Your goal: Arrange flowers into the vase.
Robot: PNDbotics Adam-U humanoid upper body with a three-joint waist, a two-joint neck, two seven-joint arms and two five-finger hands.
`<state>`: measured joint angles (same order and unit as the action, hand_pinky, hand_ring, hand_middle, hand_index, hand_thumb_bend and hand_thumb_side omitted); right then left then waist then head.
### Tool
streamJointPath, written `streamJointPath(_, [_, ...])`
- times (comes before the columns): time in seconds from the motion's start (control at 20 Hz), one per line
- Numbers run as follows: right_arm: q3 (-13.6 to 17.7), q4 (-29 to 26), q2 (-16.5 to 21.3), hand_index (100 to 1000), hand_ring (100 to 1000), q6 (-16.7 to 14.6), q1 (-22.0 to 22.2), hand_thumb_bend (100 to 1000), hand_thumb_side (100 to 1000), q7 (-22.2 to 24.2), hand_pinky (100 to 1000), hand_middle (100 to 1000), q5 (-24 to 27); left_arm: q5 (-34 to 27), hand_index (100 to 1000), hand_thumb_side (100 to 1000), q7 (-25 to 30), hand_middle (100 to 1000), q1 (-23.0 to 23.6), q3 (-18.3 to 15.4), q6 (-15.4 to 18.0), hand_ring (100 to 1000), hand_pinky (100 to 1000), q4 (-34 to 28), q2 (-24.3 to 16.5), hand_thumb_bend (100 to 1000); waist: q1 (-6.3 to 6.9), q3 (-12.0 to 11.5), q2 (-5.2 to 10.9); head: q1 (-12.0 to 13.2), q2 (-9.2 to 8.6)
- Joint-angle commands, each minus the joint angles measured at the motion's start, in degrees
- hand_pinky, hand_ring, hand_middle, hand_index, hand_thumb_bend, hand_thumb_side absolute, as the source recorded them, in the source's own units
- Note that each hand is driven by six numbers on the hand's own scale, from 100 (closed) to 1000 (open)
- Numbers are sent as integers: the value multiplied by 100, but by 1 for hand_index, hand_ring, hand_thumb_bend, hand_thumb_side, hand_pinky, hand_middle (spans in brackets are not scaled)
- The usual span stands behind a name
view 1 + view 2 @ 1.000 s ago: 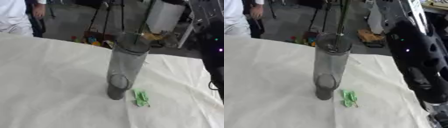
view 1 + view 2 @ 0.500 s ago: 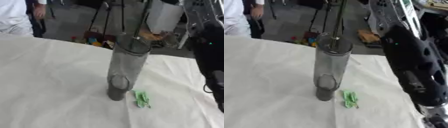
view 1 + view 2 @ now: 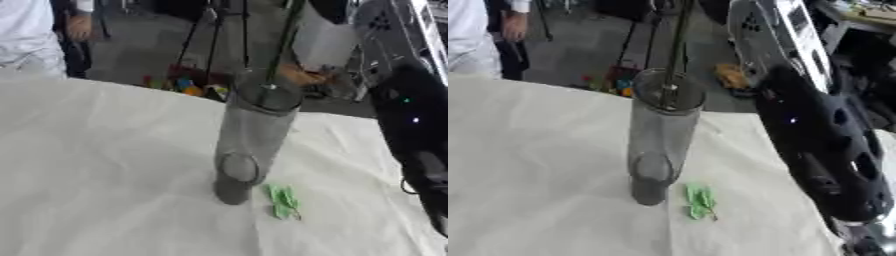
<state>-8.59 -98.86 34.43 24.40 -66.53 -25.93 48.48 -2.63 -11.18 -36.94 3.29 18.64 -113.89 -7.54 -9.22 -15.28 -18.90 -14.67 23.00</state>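
Vase (image 3: pixel 661 137) upright mid-table, a dark stem being lowered into its mouth.
Green leaf scrap (image 3: pixel 701 202) lies just beside the base on the white cloth (image 3: pixel 96 170). Right arm (image 3: pixel 824 155) at right edge; hand state cannot be told.

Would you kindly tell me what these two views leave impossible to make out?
- Flower head: the stem in the vase runs off the top edge in both views.
- Right hand: only the black right arm shows; it leaves the frame low on the right.
- Left hand: in neither view.
- Green bit beside the vase's base: too blurred to identify.
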Motion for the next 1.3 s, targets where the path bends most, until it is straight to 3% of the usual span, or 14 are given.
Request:
streamJointPath(0.05, [19,-105,54,100,100,18,-66,155,431,32,100,100,-90,-4,908,1000,2,866,-119,3,4,780,705,-70,8,100,48,-4,105,-13,-88])
streamJointPath(1.3, [65,-374,-232,100,100,20,151,165,444,-264,135,100,-257,-23,908,1000,7,866,-161,5,-1,781,704,-70,43,100,56,34,76,-25,-149])
